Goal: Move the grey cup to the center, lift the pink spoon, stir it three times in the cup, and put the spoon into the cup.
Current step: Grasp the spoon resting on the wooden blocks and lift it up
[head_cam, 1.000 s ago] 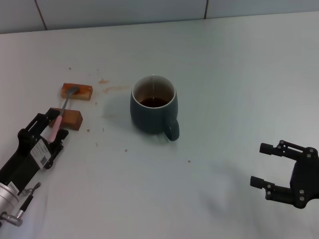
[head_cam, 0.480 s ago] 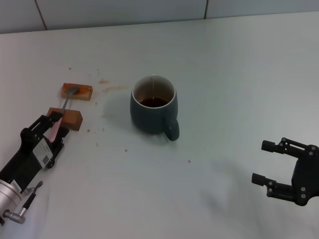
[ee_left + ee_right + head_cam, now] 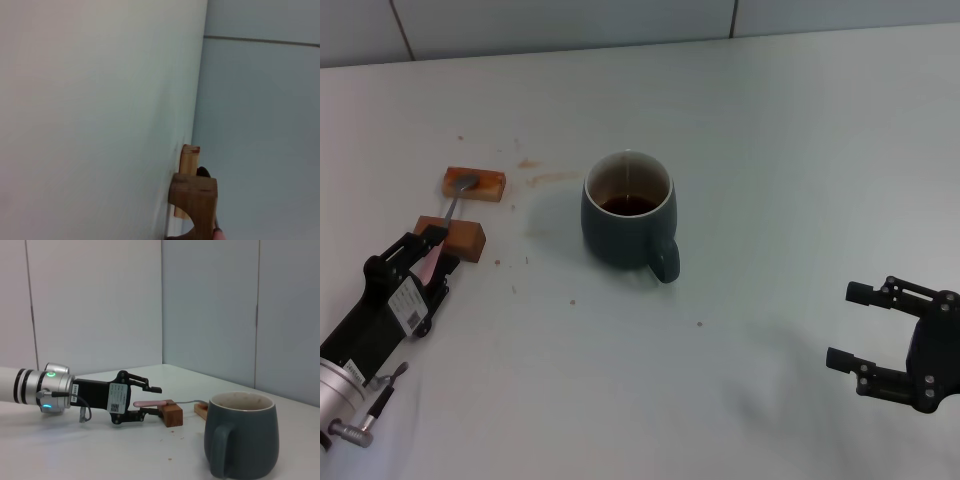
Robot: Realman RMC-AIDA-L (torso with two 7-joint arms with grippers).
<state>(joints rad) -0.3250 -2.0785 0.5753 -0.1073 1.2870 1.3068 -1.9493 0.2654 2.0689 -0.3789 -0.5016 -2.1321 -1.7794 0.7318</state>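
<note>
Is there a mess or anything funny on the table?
Yes. Brownish smears and small crumbs dot the white table between the wooden blocks and the grey cup. The pink spoon lies bridged across both blocks instead of flat, its handle between the left tool fingers.

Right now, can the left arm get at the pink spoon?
Probably yes. The left pincer is open around the handle of the pink spoon, which rests across two wooden blocks. Nothing stands between them.
</note>
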